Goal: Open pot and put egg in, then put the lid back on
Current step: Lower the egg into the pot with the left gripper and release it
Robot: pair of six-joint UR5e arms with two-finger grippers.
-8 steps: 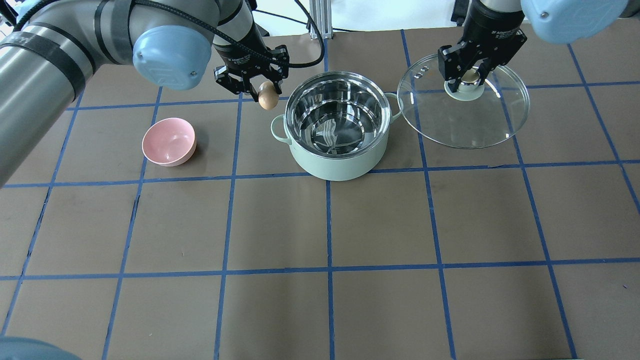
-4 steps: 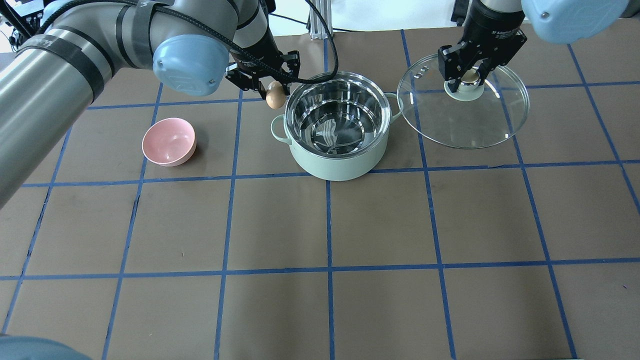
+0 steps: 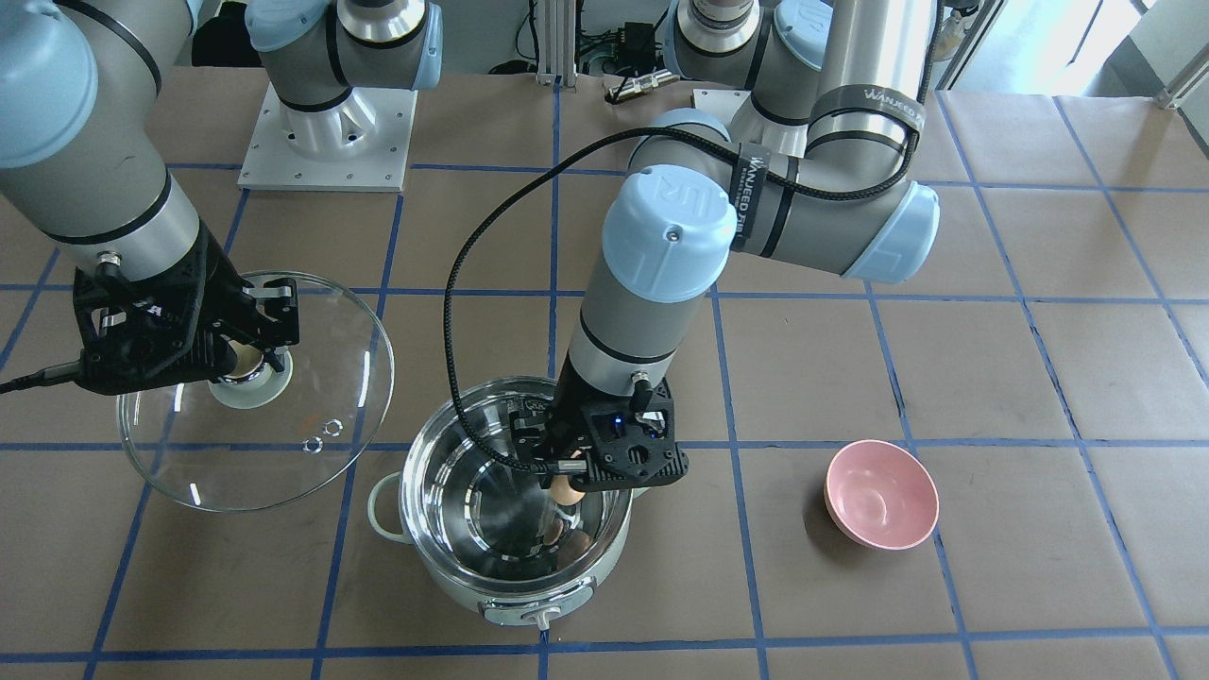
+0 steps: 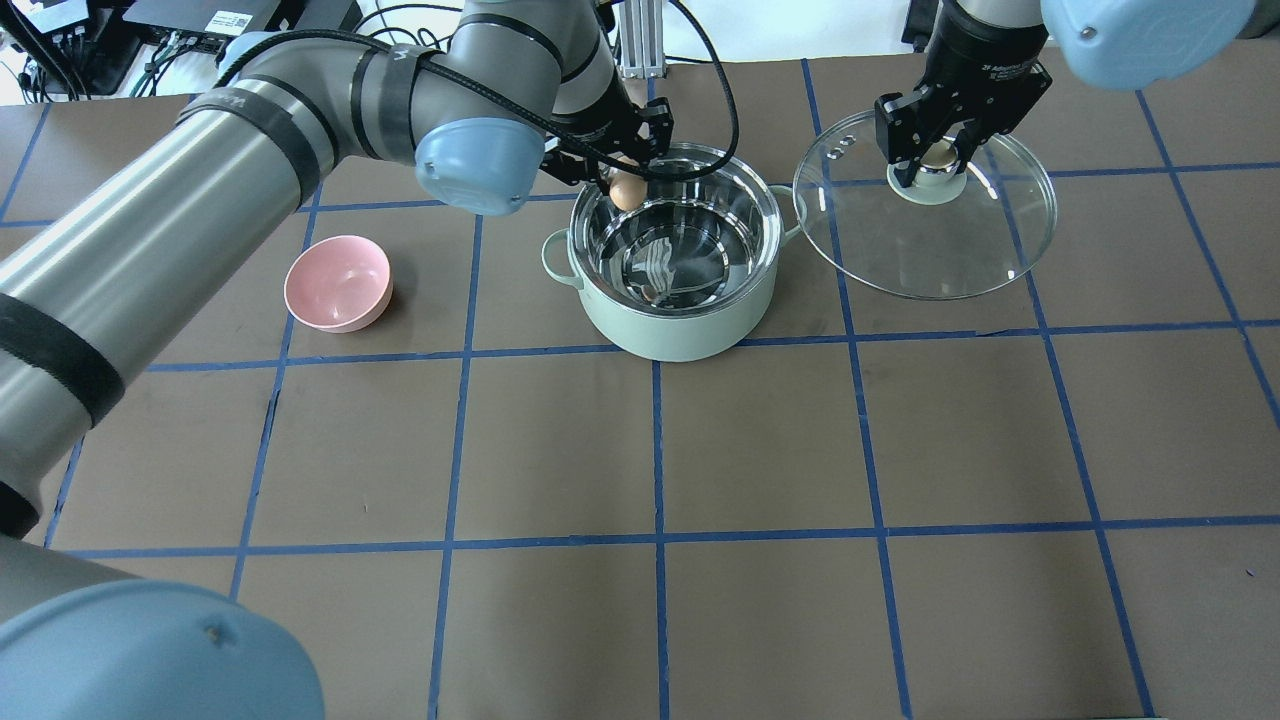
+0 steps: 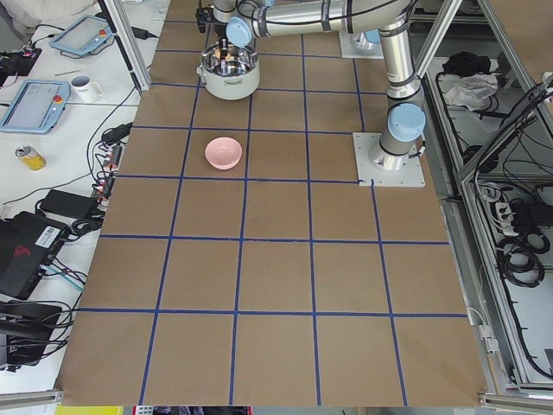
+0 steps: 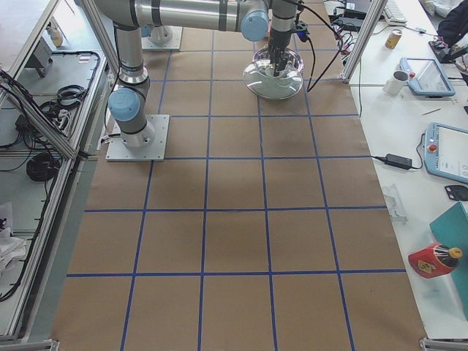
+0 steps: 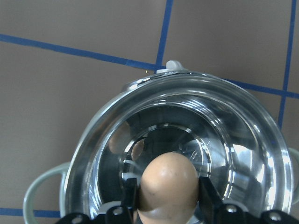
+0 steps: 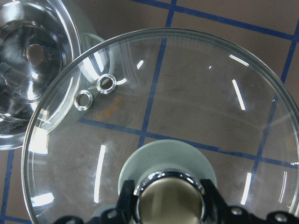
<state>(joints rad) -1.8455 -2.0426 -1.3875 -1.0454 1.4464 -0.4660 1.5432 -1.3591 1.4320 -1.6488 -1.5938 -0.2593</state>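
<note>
Left tool (image 7: 167, 205) pinches the egg (image 4: 627, 191) over the pot (image 4: 680, 322); dropped this high, it may crack. Right tool (image 4: 935, 160) clamps the lid (image 4: 930, 255) by its knob (image 8: 169, 198).

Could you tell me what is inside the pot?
Nothing lies on the pot's steel floor; the egg hangs over the opening in the left jaws. Overhead, the rim covers the near wall.

Small round pink bowl (image 4: 338, 283) is sitting upright on the brown paper tabletop (image 4: 760, 440), parked right beside one of the blue tape grid lines. On the side bench at one end there's a white mug (image 5: 81, 84), a drink can (image 5: 30, 157) and a grey teach pendant (image 5: 31, 104). The other end has a red bottle-ish thing (image 6: 433, 259), too small to make out.
</note>
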